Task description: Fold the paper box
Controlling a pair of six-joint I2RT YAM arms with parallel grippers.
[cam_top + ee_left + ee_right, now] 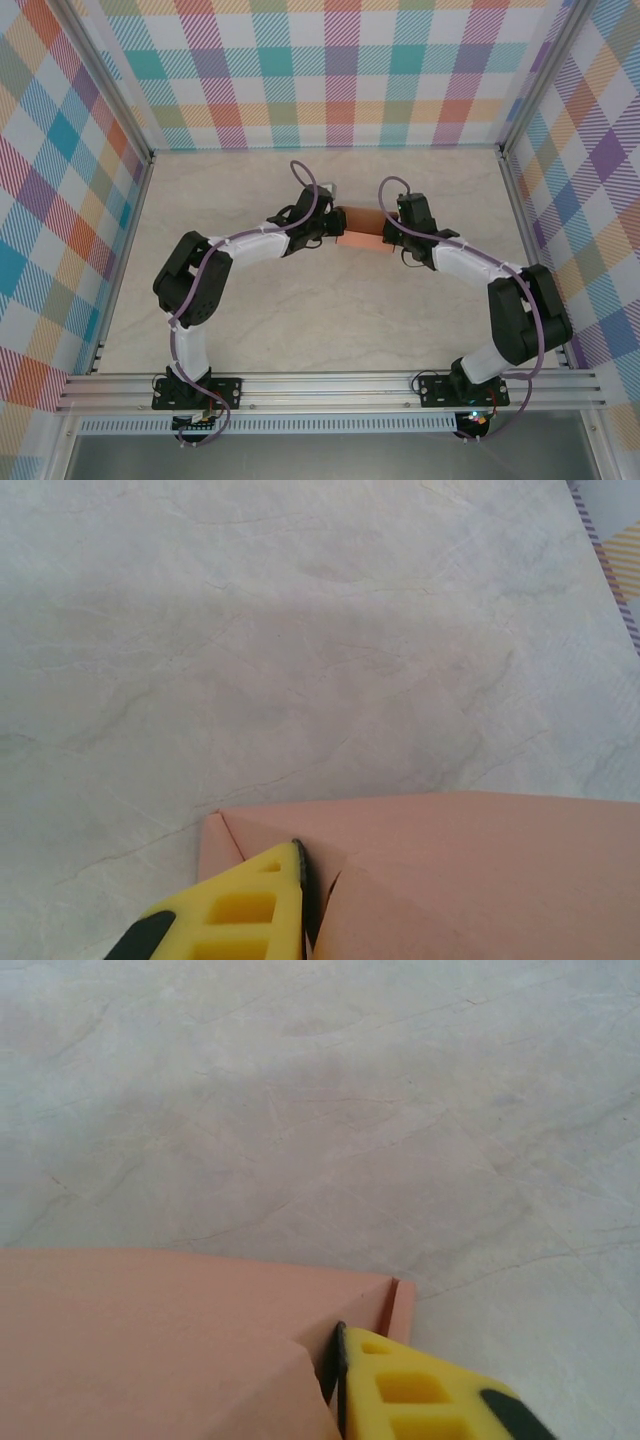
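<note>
The salmon-orange paper box (pixel 360 229) sits mid-table, partly folded, between both arms. My left gripper (pixel 323 228) is closed over the box's left end. In the left wrist view one yellow finger (pixel 250 910) presses a card wall of the paper box (pixel 480 870), and a flap hides the other finger. My right gripper (pixel 393 233) grips the right end the same way. Its yellow finger (pixel 420 1392) lies against the end wall of the paper box (pixel 150 1340), with a small tab standing beside it.
The pale marbled table (pixel 300 330) lies bare around the box. Metal frame posts and checked cloth walls (pixel 330 70) close the back and both sides. The arm bases stand on the rail (pixel 330 390) at the near edge.
</note>
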